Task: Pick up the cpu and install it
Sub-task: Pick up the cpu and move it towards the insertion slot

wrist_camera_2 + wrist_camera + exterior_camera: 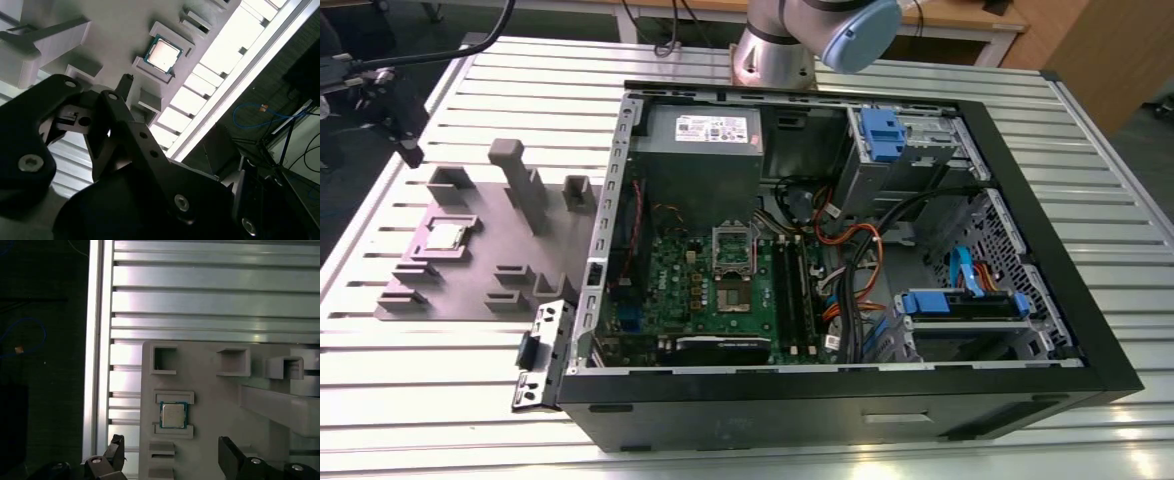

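The cpu (447, 236) is a small silvery square lying flat in a recess of the grey fixture plate (480, 275) on the exterior view's left. In both wrist views the cpu (173, 415) (162, 54) rests untouched in its pocket. My gripper (172, 455) is open, its two dark fingertips (116, 452) wide apart on either side of the cpu's line, well clear of it. In the exterior view the gripper (408, 150) hangs above the table's left edge near the fixture. The green motherboard (707, 290) lies inside the open computer case, its socket (731, 296) below a raised silver frame.
The black computer case (854, 400) lies open, with a grey power supply (700, 135), blue drive brackets (961, 302) and cable bundles (847, 270). One tall grey post rises from the fixture. The slatted aluminium table's edge (95, 365) runs close by.
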Available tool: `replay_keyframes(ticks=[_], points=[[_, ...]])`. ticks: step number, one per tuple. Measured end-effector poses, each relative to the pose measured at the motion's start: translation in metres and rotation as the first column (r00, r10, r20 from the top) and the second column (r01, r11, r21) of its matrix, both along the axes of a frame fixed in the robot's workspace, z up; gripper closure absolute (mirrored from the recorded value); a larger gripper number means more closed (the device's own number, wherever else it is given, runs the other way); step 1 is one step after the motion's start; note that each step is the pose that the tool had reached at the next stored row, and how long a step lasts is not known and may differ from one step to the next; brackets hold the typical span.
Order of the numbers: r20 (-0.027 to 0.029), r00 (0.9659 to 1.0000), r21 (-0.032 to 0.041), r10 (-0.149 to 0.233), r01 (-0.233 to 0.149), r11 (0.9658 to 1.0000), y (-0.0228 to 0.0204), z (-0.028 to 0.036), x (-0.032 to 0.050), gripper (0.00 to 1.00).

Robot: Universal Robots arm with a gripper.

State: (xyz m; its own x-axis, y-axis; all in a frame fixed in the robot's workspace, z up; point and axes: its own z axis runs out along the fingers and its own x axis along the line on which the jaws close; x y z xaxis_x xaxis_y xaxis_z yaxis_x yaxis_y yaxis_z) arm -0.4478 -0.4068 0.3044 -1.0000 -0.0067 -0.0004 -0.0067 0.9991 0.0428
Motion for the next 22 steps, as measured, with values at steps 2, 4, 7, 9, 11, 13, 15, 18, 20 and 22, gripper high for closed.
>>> replay_keyframes(ticks=[2, 4, 7, 9, 11, 13, 15, 18, 20, 22], points=[[-0.0001, 1.0, -0.0001, 0.0, 0.0, 1.0, 0.0, -0.003, 0.0001, 0.16], [-0.0001, 1.0, -0.0001, 0.001, -0.001, 1.0, 0.0, -0.0066, 0.0001, 0.16], [-0.0002, 1.0, -0.0002, 0.002, -0.002, 1.0, 0.0, -0.0121, 0.0004, 0.16], [-0.0002, 1.0, -0.0001, 0.002, -0.002, 1.0, 0.0, -0.0157, 0.0009, 0.16], [-0.0001, 1.0, -0.0001, 0.002, -0.002, 1.0, 0.0001, -0.0194, 0.0012, 0.16], [-0.0002, 1.0, -0.0001, 0.002, -0.002, 1.0, 0.0, -0.0229, 0.0014, 0.17], [-0.0002, 1.0, -0.0002, 0.002, -0.002, 1.0, 0.0, -0.0266, 0.0015, 0.24], [-0.0001, 1.0, -0.0001, 0.003, -0.003, 1.0, 0.0002, -0.032, 0.0016, 0.24], [-0.0002, 1.0, -0.0002, 0.004, -0.004, 1.0, 0.001, -0.0356, 0.0015, 0.24], [-0.0003, 1.0, -0.0003, 0.004, -0.004, 1.0, 0.0037, -0.0392, 0.0015, 0.24]])
